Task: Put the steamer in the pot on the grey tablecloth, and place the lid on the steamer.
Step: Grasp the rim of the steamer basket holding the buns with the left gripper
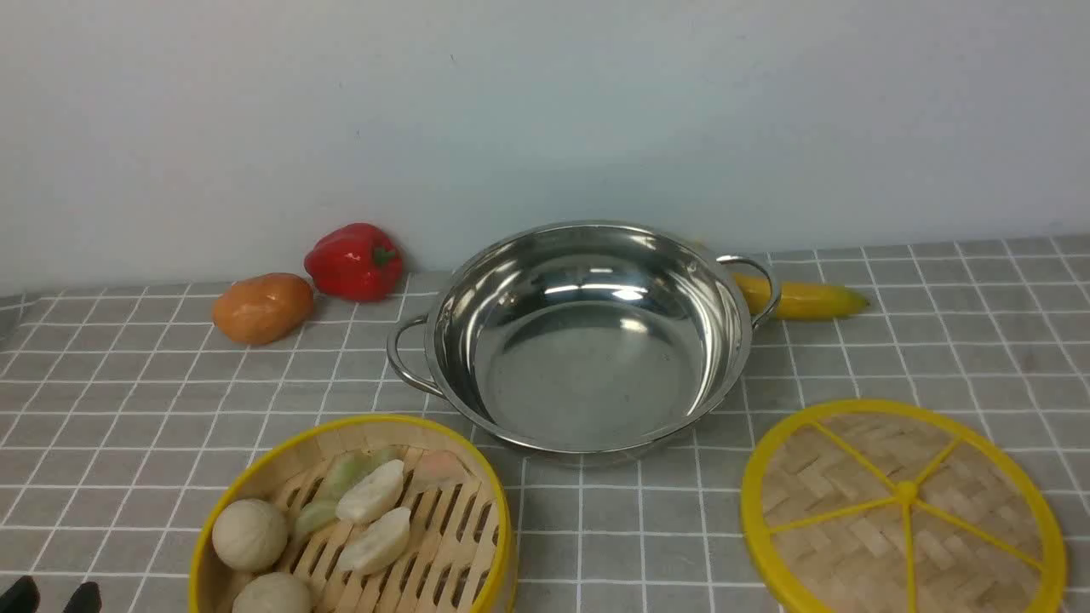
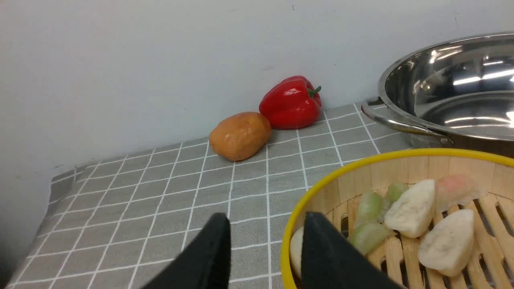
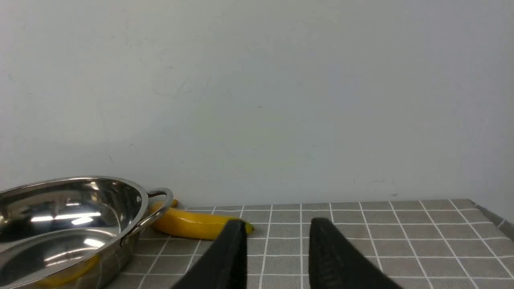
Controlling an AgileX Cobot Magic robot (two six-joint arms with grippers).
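Seen: round yellow-rimmed bamboo steamer basket [image 1: 358, 420] on grey checked tablecloth [image 1: 128, 409], 7 o'clock of shiny steel pot [image 1: 588, 375] | left gripper [image 2: 266, 218]: nearer, jaws open, empty, basket at their 2 o'clock | right gripper [image 3: 278, 222]: open, empty

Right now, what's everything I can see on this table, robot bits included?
Pot: one, steel, centre, empty.
Steamer: one, bamboo with yellow rim, near left.
Food pieces: several, white, green, pinkish, inside steamer.
Lid: one, bamboo with yellow spokes, near right.
Pepper: one, red, back left.
Roundish vegetable: one, orange-brown, beside pepper.
Banana: one, yellow, behind pot.
Tablecloth: one, grey checked, under everything.
Left jaws: one pair, black, parted, left of steamer.
Right jaws: one pair, black, parted, right side.
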